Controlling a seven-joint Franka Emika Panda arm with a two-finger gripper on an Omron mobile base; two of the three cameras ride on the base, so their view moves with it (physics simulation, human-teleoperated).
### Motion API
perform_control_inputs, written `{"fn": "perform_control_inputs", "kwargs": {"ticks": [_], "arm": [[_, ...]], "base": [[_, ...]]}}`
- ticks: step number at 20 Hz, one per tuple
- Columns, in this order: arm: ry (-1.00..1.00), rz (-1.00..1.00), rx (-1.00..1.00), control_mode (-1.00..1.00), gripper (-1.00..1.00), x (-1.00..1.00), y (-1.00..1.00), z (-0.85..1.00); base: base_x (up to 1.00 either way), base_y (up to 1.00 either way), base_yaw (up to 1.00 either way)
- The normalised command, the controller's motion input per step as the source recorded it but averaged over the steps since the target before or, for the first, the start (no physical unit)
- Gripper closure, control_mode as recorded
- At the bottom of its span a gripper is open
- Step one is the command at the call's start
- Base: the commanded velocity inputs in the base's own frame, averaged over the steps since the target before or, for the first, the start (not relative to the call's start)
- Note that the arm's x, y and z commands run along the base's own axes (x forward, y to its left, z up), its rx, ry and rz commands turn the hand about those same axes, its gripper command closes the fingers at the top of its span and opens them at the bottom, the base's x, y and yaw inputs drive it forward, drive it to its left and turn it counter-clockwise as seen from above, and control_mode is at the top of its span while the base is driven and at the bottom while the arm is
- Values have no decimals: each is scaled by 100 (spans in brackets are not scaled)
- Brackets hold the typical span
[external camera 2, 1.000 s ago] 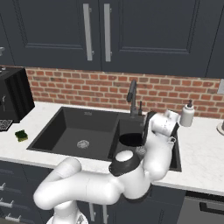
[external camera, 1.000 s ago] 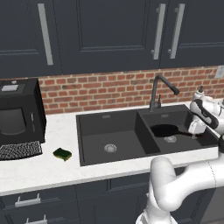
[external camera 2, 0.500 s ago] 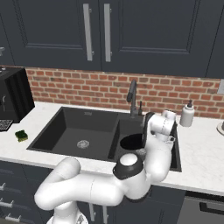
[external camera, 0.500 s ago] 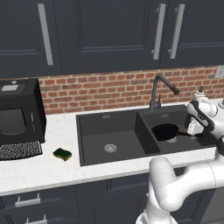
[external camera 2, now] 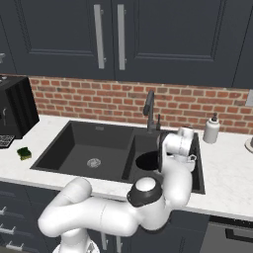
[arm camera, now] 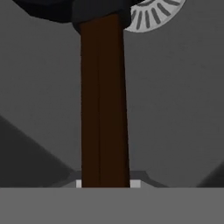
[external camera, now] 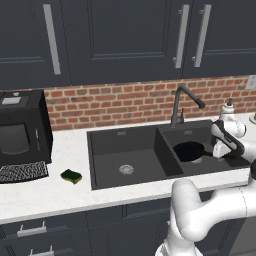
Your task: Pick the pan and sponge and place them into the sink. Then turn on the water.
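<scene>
Faucet point(external camera: 181, 104) just behind pan point(external camera: 189, 150)

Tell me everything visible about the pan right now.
The pan is round, shallow and matte black, with a long dark brown handle. It sits low in the smaller right basin of the sink, partly over the silver drain. The gripper is shut on the handle's end.

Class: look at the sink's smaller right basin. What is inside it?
The pan lies in the sink's right basin, its brown handle in the shut gripper. The arm covers part of the basin floor.
</scene>
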Motion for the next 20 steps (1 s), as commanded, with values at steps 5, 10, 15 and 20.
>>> {"fn": "perform_control_inputs", "kwargs": {"ticks": [5, 10, 15, 20], "arm": [[0, 0, -10, -100, -100, 0, 0, -40], [-1, 1, -7, -100, -100, 0, 0, -32], [-8, 4, 1, -100, -100, -3, -10, -3], [-7, 6, 18, -100, -100, -1, -29, 57]], "base": [[0, 0, 0], [0, 0, 0], [0, 0, 0], [0, 0, 0]]}}
